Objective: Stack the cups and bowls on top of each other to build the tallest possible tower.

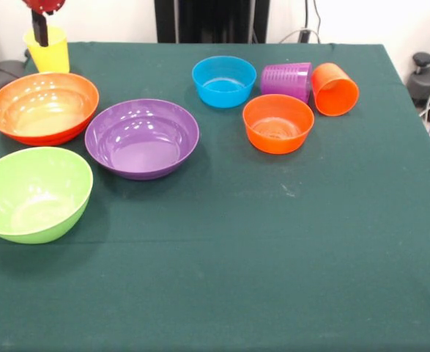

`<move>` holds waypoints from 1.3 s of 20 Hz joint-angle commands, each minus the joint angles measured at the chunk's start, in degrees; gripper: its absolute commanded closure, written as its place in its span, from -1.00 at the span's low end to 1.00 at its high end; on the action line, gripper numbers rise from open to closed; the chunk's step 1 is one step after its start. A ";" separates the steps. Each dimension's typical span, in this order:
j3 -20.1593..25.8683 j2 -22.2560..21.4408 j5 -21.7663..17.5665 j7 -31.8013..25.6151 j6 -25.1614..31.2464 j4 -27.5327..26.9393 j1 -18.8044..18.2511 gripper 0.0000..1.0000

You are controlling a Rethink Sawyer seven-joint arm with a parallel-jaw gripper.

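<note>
The gripper hangs at the top left edge, its black tip at or inside the mouth of the upright yellow cup. The ribbed purple cup and the orange cup lie on their sides at the far right, next to each other. A small blue bowl and a small orange bowl sit by them. A large orange bowl, a purple bowl and one lime green bowl stand on the left. No pink bowl or second green bowl shows.
The table is covered with a dark green cloth. The black pedestal stands at the far edge. Cables and a black device lie off the table's right side.
</note>
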 commanded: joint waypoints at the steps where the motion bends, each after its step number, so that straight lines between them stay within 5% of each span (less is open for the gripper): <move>1: 13.01 -2.57 2.65 -20.47 8.27 8.90 -1.87 1.00; 11: 16.31 -7.62 0.64 -22.07 11.92 15.35 -3.61 1.00; 26: 18.92 -9.16 -2.69 -19.76 15.08 18.81 -5.05 1.00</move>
